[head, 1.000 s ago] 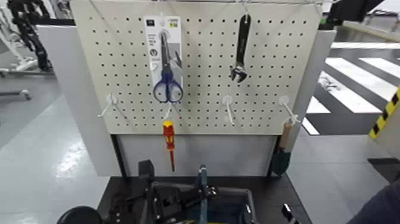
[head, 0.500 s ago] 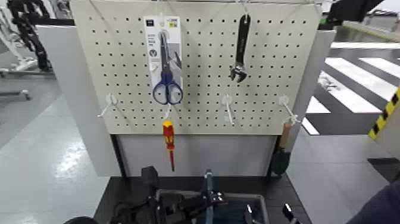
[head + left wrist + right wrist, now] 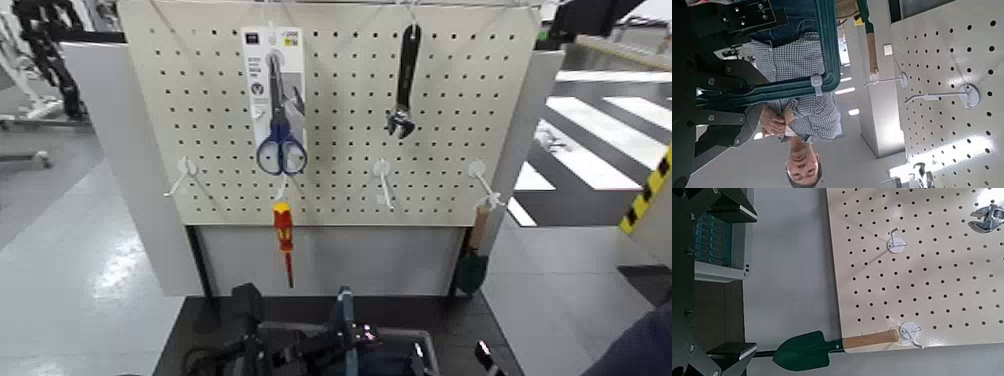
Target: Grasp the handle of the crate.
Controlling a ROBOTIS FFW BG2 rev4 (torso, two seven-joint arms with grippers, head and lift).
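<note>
The dark blue-grey crate (image 3: 420, 342) sits at the bottom edge of the head view, below the pegboard. Its handle (image 3: 345, 312) stands upright over the middle, seen as a thin strip. My left gripper (image 3: 300, 352) reaches in from the left at the handle's base. In the left wrist view the handle's bar (image 3: 789, 88) runs between the two dark fingers (image 3: 727, 74), with no clear gap on either side. My right gripper (image 3: 738, 278) is open and empty, off to the crate's right; only a tip of it (image 3: 485, 358) shows in the head view.
The pegboard (image 3: 450, 150) holds blue scissors (image 3: 281, 150), a black wrench (image 3: 404, 80), a red-and-yellow screwdriver (image 3: 285, 240) and several white hooks. A green trowel (image 3: 813, 351) hangs at its right edge. A person in a checked shirt (image 3: 805, 117) shows behind the handle.
The left arm has pushed further in toward the handle. The crate's rim has sunk lower in the head view, and the handle has shifted slightly right.
</note>
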